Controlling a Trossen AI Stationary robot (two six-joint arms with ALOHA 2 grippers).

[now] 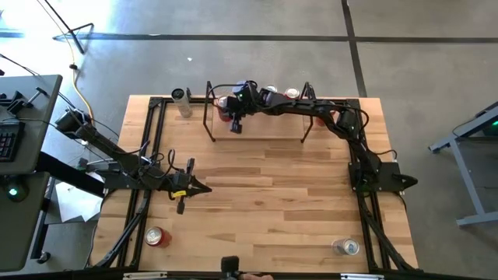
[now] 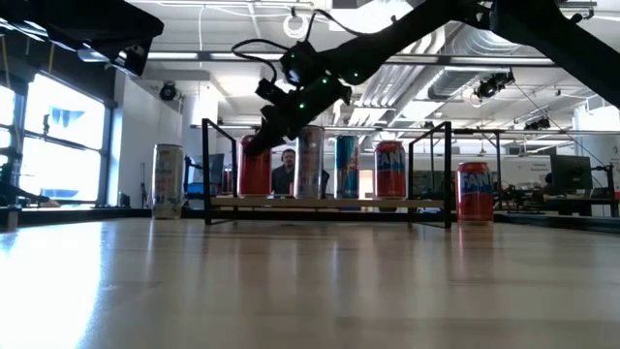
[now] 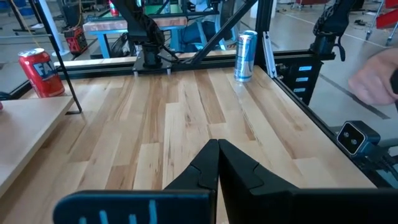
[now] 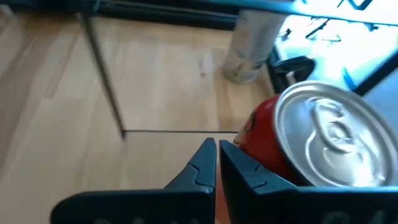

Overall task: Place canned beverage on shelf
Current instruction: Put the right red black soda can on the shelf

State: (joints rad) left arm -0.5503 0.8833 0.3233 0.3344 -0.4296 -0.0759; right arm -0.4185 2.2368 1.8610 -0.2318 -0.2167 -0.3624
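With red can (image 4: 283,146) standing on shelf (image 1: 257,128), upper centre, right gripper (image 4: 217,163) pressed together beside it (left gripper (image 3: 217,163) likewise pressed together, idle); you retreat next, upward

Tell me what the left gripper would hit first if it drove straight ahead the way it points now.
Probably nothing on the table: ahead of the shut left gripper lies bare tabletop, then the black frame rail at its edge. The blue can stands off to one side, though depth is uncertain.
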